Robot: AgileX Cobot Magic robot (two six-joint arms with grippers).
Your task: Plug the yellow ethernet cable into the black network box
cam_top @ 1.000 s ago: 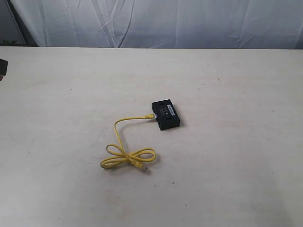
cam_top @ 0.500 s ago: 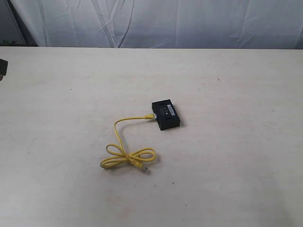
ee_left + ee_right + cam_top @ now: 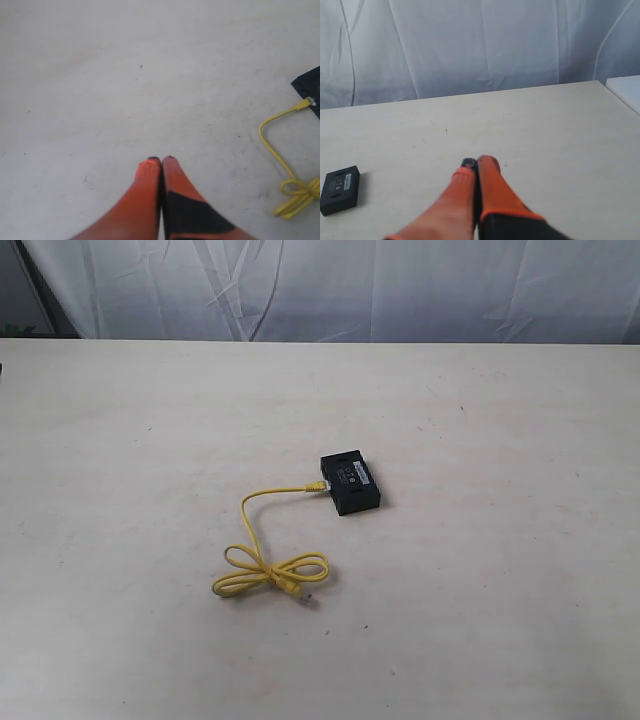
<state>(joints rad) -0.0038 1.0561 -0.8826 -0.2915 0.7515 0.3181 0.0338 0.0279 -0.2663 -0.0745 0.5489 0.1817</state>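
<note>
The black network box (image 3: 350, 482) lies flat near the middle of the table, its white-printed label up. The yellow ethernet cable (image 3: 247, 523) has one plug (image 3: 316, 484) at the box's left side, seemingly in its port. From there it curves down to a knotted bow of loops (image 3: 270, 574), where the free plug (image 3: 291, 589) rests. Neither arm shows in the exterior view. My left gripper (image 3: 161, 160) hangs shut and empty over bare table, with the cable (image 3: 270, 145) and a corner of the box (image 3: 310, 89) far off to one side. My right gripper (image 3: 478, 162) is shut and empty, the box (image 3: 340, 189) well away from it.
The pale tabletop (image 3: 480, 620) stretches wide around the box and cable. A white curtain (image 3: 340, 285) hangs behind the table's far edge. A white surface (image 3: 627, 90) shows past one table edge in the right wrist view.
A dark part at the exterior view's left edge has gone out of sight. The box and cable lie as before.
</note>
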